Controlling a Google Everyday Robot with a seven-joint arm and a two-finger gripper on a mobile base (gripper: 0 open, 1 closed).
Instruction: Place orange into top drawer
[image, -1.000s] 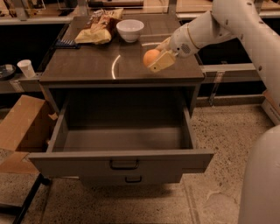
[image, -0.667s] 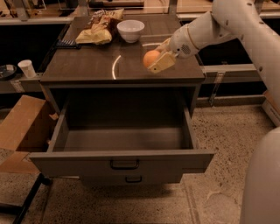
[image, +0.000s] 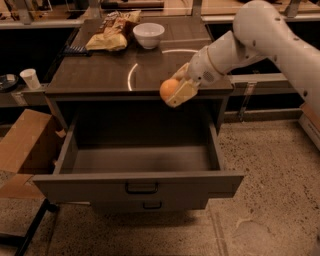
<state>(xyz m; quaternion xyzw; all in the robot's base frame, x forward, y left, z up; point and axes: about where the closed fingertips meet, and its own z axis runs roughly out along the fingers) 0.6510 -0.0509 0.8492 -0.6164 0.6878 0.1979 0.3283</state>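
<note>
One claw (image: 176, 94) with orange (image: 168, 88) — countertop (image: 100, 75) edge

Dim, warm-toned light falls from overhead. A curved streak of glare crosses the dark tabletop (image: 95, 75), and the top drawer (image: 90, 186) sinks into deep shadow at its back. The gripper (image: 176, 93), at the table's front edge above the drawer, clasps the orange (image: 168, 88), which is lit on top. The pale arm (image: 260, 35) is brightest.

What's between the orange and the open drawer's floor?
Nothing, only air, in the camera view. The gripper holds the orange above the top drawer.
</note>
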